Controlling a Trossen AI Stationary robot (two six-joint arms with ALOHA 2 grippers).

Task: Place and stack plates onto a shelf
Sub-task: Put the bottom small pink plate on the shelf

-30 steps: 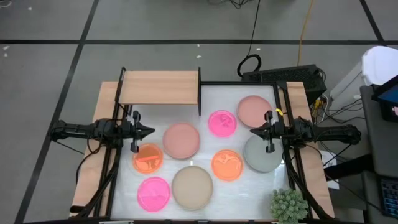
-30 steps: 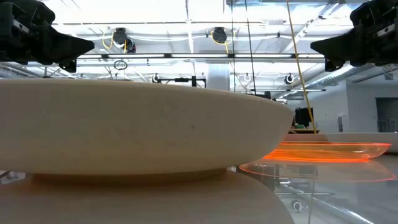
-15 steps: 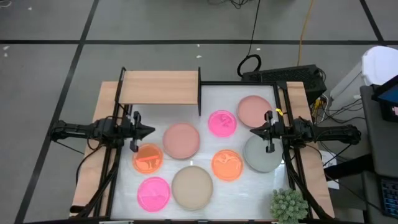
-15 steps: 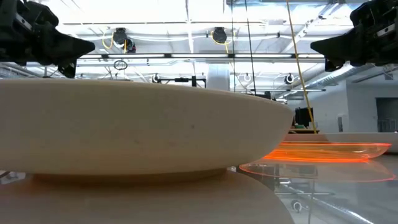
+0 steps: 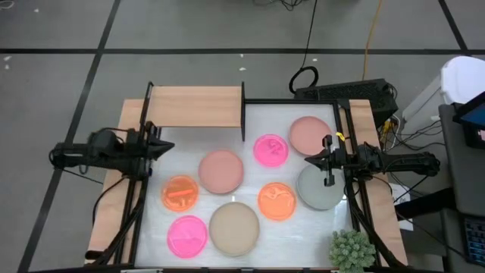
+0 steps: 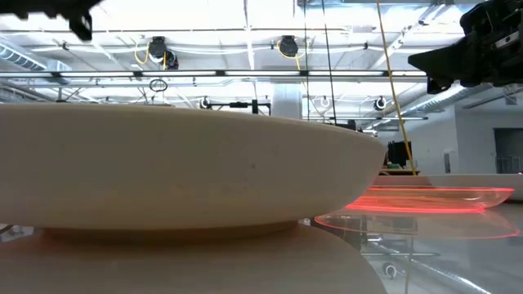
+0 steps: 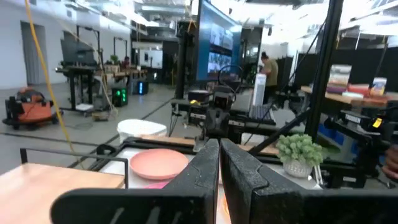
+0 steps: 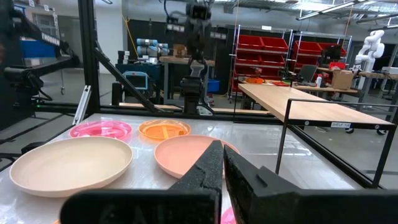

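Eight plates lie flat and single on the white bench [image 5: 250,114], none yet on the shelf [image 5: 195,106], which stands bare at the back left corner. The four small neon ones, such as the orange plate [image 5: 180,192] near the left arm, look thin, glossy and light, probably slippery plastic. The larger matte ones, like the dusty-pink plate [image 5: 221,170] at the centre and the grey plate [image 5: 318,188], seem stiffer and heavier, though their weight is hard to judge from above. Each sits flush, so the raised rim is the likely place to pinch. The left tool [image 5: 165,147] hovers beside the shelf's front, fingers together and empty. The right tool [image 5: 311,160] hangs over the grey plate's edge, likewise closed on nothing.
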